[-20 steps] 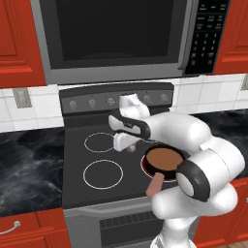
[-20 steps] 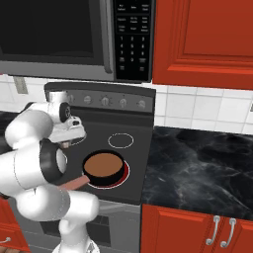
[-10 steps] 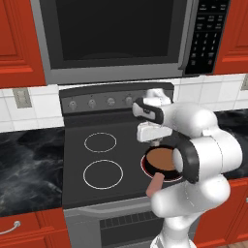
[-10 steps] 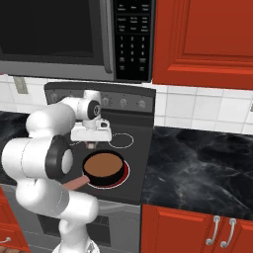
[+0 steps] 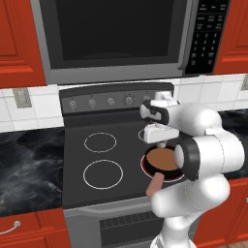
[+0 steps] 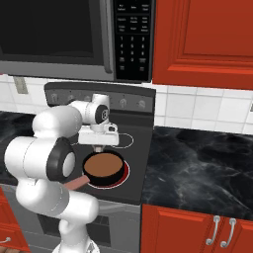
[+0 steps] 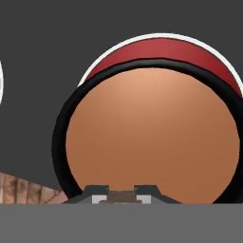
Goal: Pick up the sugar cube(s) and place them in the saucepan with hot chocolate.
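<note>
On your far left in the left base view, the black marble counter (image 5: 29, 160) runs up to the stove (image 5: 106, 160), under the microwave (image 5: 116, 38) and the red cabinets (image 5: 19, 38). The two left burner rings (image 5: 100, 142) are bare and dark. Moving right, you reach the saucepan (image 5: 162, 161) on the front right burner, whose ring glows red (image 5: 167, 177) around the pan's black rim. The pan holds smooth brown hot chocolate, and its pinkish-brown handle (image 5: 155, 185) points toward the front edge of the stove.

Your hand (image 5: 162, 144) hangs directly above the saucepan, pointing down, close over the liquid near the pan's far rim. In the right base view you see the same thing from the other side: the hand (image 6: 100, 147) just above the saucepan (image 6: 103, 169), with the red ring showing on the pan's right. To the right of the stove the counter (image 6: 197, 168) continues.

In the hand view the saucepan (image 7: 152, 133) lies straight below, with the handle (image 7: 26, 189) at lower left. The hand (image 7: 122, 195) has its fingers drawn together, and between the tips you can see a small pale tan-pink piece, the sugar cube (image 7: 122, 194), pinched there above the hot chocolate.
</note>
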